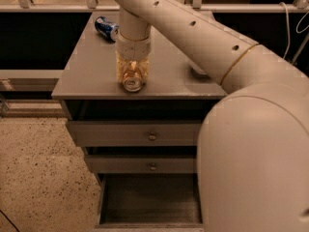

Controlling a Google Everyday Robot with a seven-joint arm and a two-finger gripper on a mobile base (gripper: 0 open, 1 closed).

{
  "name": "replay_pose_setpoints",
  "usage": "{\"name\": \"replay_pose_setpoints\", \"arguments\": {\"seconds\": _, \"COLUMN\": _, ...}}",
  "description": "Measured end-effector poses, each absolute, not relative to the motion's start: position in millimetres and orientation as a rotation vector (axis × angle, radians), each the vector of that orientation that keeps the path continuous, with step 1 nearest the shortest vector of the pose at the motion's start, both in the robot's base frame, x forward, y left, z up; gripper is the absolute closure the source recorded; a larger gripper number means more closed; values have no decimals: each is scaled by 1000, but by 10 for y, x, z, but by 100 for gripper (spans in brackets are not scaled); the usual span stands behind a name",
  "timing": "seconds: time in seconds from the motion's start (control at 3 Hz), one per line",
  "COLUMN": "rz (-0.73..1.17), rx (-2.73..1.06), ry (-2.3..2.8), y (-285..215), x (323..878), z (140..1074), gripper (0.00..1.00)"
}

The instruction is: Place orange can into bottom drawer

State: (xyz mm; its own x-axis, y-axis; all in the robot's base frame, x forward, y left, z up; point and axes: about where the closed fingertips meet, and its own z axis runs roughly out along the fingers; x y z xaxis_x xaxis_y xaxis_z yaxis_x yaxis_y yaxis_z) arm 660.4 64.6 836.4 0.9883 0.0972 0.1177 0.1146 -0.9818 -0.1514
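The orange can (pixel 132 79) lies on its side near the front edge of the grey cabinet top (pixel 87 76), its silver end facing me. My gripper (pixel 131 71) reaches down over it and its pale fingers are closed around the can's sides. The can rests at the cabinet top. The bottom drawer (pixel 149 199) stands pulled open below, its dark inside showing, right under the two shallower knob drawers.
A blue can (pixel 106 27) lies on its side at the back left of the cabinet top. A pale round object (pixel 198 71) sits at the right, partly hidden by my arm. Two knob drawers (pixel 152 136) are slightly open. Speckled floor lies to the left.
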Motion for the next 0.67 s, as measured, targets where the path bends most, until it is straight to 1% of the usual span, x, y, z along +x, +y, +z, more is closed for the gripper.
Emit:
{"name": "replay_pose_setpoints", "arguments": {"seconds": 0.33, "rz": -329, "rx": -2864, "ry": 45, "y": 460, "x": 6254, "z": 8831, "gripper": 100}}
{"name": "replay_pose_setpoints", "arguments": {"seconds": 0.67, "rz": -427, "rx": -2743, "ry": 393, "y": -36, "x": 5909, "z": 9001, "gripper": 100}}
